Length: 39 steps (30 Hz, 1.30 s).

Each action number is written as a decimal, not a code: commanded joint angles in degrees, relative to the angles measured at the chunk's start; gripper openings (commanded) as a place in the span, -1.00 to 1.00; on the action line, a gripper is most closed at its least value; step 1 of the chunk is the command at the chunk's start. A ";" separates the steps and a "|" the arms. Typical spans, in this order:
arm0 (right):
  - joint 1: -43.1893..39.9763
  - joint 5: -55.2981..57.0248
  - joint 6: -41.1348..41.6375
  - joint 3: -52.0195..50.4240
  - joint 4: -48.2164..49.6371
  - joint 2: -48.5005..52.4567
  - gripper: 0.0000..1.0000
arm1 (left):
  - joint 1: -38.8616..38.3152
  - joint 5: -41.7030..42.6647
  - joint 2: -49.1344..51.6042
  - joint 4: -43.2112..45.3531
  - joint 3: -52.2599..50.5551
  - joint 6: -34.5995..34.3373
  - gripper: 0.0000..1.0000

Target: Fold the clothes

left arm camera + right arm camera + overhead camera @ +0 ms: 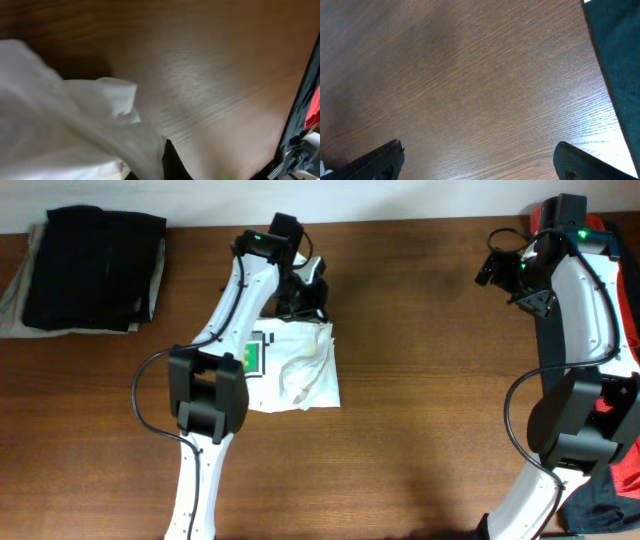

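The white T-shirt (300,370) lies partly folded in a rumpled square at the table's middle, its green-and-white print (250,357) showing at its left edge. My left gripper (303,292) is at the shirt's far edge. In the left wrist view, white cloth (60,130) runs between the dark fingers (162,167), so the gripper looks shut on the shirt; the view is blurred. My right gripper (492,268) is open and empty over bare wood at the far right, its two fingertips wide apart in the right wrist view (477,150).
A stack of black folded garments (95,265) lies on a beige cloth at the far left corner. A red shirt (632,250) and dark cloth hang at the right edge behind the right arm, and show in the left wrist view (312,110).
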 commanded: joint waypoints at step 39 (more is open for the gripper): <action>-0.02 0.94 -0.57 0.35 -0.02 -0.39 0.97 | -1.57 -0.63 -14.51 4.92 -34.27 7.78 0.21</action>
